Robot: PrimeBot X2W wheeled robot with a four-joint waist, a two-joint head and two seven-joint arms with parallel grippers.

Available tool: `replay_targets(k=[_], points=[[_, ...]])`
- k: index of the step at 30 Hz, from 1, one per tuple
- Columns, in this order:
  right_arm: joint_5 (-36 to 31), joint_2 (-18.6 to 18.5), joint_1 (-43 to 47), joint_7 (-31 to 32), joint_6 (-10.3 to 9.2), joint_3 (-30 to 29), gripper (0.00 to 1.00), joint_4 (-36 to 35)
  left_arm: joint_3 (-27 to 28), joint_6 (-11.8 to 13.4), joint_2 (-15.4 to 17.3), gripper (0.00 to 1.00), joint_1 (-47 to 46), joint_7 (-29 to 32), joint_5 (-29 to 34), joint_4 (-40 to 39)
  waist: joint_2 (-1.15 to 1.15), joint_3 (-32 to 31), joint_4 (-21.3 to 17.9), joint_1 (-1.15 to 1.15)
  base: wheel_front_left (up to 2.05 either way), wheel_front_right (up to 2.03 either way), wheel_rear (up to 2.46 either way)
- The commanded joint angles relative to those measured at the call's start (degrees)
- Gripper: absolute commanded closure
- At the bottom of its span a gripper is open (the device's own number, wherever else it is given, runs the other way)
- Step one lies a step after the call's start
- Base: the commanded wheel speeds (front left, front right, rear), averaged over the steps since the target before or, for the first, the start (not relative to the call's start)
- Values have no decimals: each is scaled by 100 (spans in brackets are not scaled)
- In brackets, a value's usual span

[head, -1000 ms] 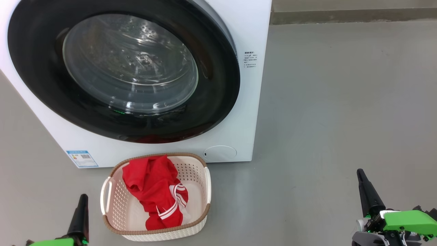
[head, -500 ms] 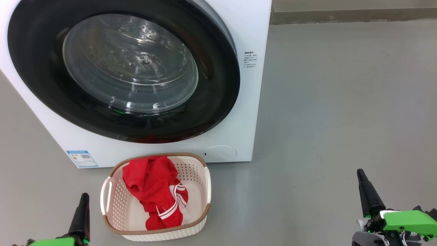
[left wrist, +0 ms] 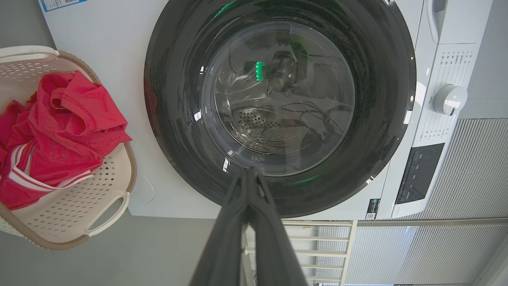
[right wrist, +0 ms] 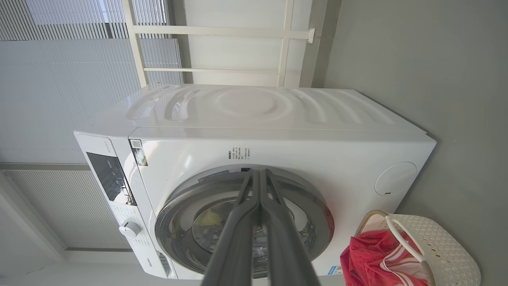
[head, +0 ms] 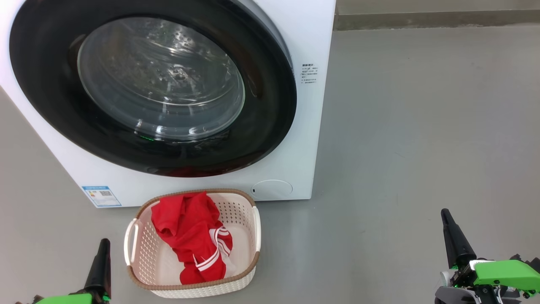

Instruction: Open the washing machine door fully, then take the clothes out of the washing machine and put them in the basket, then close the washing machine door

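The white washing machine (head: 303, 126) stands at the upper left of the head view, and its black-ringed glass door (head: 160, 80) lies closed flat against its front. Through the glass the drum looks bare. On the floor before it sits the cream basket (head: 244, 211), holding the red clothes (head: 190, 236) with white stripes. My left gripper (head: 102, 245) is shut and empty at the lower left, just left of the basket. Far right of the basket, my right gripper (head: 445, 215) is shut and empty too. The left wrist view shows the door (left wrist: 278, 107), basket (left wrist: 107, 214) and clothes (left wrist: 59, 131); the right wrist view shows the washing machine (right wrist: 278, 139).
Grey floor (head: 422, 126) stretches wide to the right of the machine, up to a wall base (head: 434, 19) at the back. A control panel with a white knob (left wrist: 450, 99) sits above the door. White slatted panels (right wrist: 59, 71) stand behind the machine.
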Motion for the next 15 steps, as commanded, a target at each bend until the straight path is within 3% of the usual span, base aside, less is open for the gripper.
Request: replay_targets(k=[1, 15], points=[[24, -6, -51, 40, 9, 132, 100, -174, 203, -19, 93, 100, -218, 20, 3, -152, 0, 0, 0, 0, 0, 0, 0], [22, -5, -52, 42, 9, 130, 100, -174, 209, -19, 88, 100, -219, 25, 9, -152, 0, 0, 0, 0, 0, 0, 0]])
